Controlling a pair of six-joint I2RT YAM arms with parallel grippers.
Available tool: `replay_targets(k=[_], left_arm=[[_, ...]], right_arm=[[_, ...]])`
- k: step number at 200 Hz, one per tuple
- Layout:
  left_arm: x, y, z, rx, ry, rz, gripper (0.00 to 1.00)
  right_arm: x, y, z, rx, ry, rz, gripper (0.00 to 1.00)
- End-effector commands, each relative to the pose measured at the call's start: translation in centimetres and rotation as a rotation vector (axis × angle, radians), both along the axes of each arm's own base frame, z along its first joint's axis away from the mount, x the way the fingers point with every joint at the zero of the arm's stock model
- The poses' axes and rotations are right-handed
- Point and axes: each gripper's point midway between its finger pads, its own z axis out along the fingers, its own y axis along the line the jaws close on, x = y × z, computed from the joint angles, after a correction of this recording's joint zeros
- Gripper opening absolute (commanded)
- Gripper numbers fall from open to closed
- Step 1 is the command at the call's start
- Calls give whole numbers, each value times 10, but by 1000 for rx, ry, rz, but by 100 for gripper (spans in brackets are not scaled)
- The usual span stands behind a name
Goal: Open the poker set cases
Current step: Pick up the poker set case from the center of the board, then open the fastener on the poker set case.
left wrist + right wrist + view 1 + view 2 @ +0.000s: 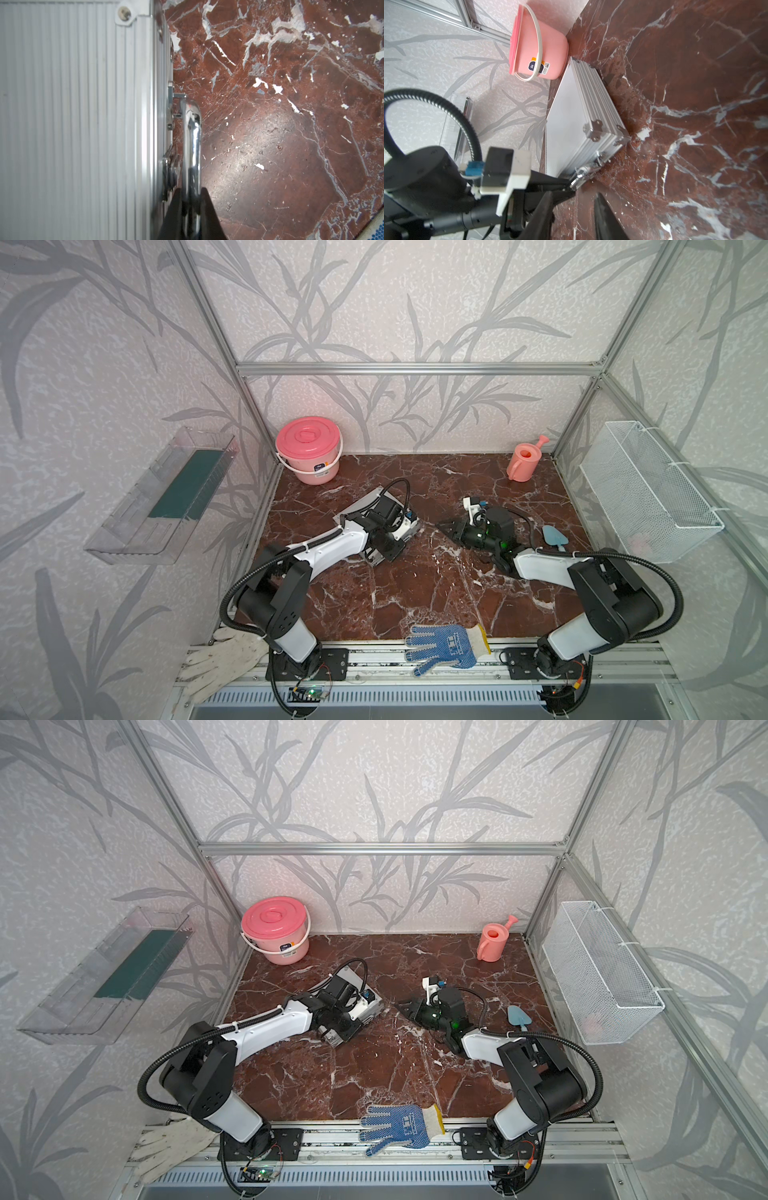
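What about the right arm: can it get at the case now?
Probably yes: only bare marble lies between the right tool and the case, though the left tool, shut on the handle, crowds its front edge.

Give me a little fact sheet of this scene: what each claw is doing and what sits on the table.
Main object: silver case, lying flat, lid closed
Left arm: left gripper shut on the case's metal handle
Right arm: right gripper open, empty, close to the case, not touching
Surface: red-brown marble table
Also there: pink bucket, pink watering can, blue trowel, blue glove
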Motion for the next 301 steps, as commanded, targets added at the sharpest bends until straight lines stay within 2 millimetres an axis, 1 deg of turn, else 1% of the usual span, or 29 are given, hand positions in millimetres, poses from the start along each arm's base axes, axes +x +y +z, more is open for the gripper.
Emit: replay_targets(k=[1, 14, 21, 23, 26, 29, 46, 61, 70, 93, 107, 141, 177, 197, 239, 280, 301], left_arm=[[21, -15, 61, -102, -141, -34, 0], [23, -19, 70, -120, -146, -42, 0], [24, -21, 74, -130, -150, -46, 0], [23, -22, 75, -133, -150, -49, 0], [24, -23, 77, -138, -152, -51, 0], [24, -23, 78, -142, -151, -53, 0], [23, -28, 83, -162, -144, -67, 0], [23, -32, 84, -179, -138, -70, 0], [23, -33, 85, -190, -138, -69, 0], [23, -39, 84, -219, -121, -74, 0], [23, -43, 81, -232, -109, -77, 0], [24, -50, 80, -265, -87, -80, 0], [24, -52, 81, -280, -84, -76, 0], [25, -54, 82, -289, -81, -75, 0], [27, -55, 82, -295, -82, -75, 0], [27, -60, 82, -314, -71, -81, 0], [28, -61, 82, -316, -73, -80, 0]], right_arm=[[-14, 9, -13, 0, -14, 56, 28], [-19, 16, -23, 16, 2, 63, 26], [-19, 20, -24, 39, 2, 65, 26], [-19, 22, -22, 50, -5, 65, 26], [-19, 24, -27, 57, 6, 66, 26], [-19, 27, -29, 65, 12, 65, 26], [-15, 44, -28, 134, 7, 77, 31], [-12, 54, -33, 158, 3, 70, 33], [-11, 58, -36, 165, 2, 68, 36], [-8, 59, -39, 207, -5, 37, 40], [-9, 60, -42, 200, -4, 31, 41], [-7, 73, -37, 214, -16, 41, 44], [-3, 82, -29, 240, -21, 45, 46], [-4, 81, -35, 231, -5, 33, 47], [-5, 80, -42, 222, 9, 11, 47], [-4, 86, -36, 236, 1, 13, 45], [-7, 87, -46, 224, 26, 10, 43]])
